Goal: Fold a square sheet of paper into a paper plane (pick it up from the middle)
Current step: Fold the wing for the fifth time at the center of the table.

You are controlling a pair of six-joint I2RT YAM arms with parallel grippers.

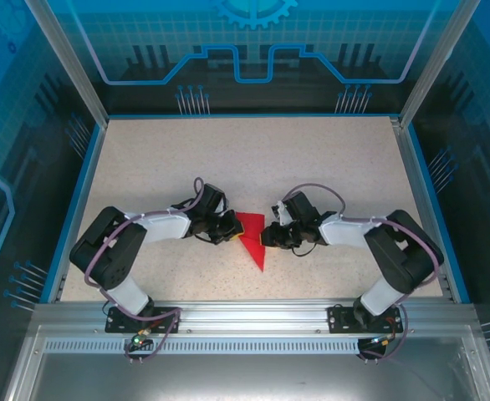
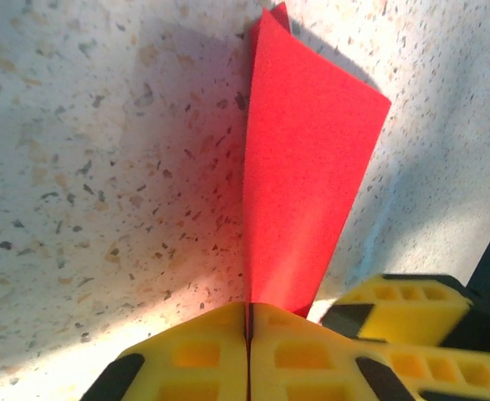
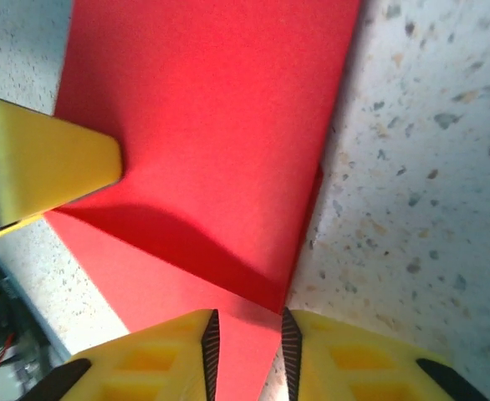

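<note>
Risk, first: tearing or a skewed crease in the red sheet of paper [image 1: 252,238]. This is judged likely if the arms pull apart or twist unevenly, since the left gripper [image 2: 247,309] has its fingers pressed together on one edge of the thin sheet. Risk, second: slip, because the right gripper [image 3: 245,322] stands slightly spread astride a folded corner and clamps nothing. Location of sheet: partly folded, point toward the bottom of the frame, centre of the top view, between both grippers, on the speckled table [image 1: 253,159]. Containers: none to list; the sheet lies straight on the tabletop
</note>
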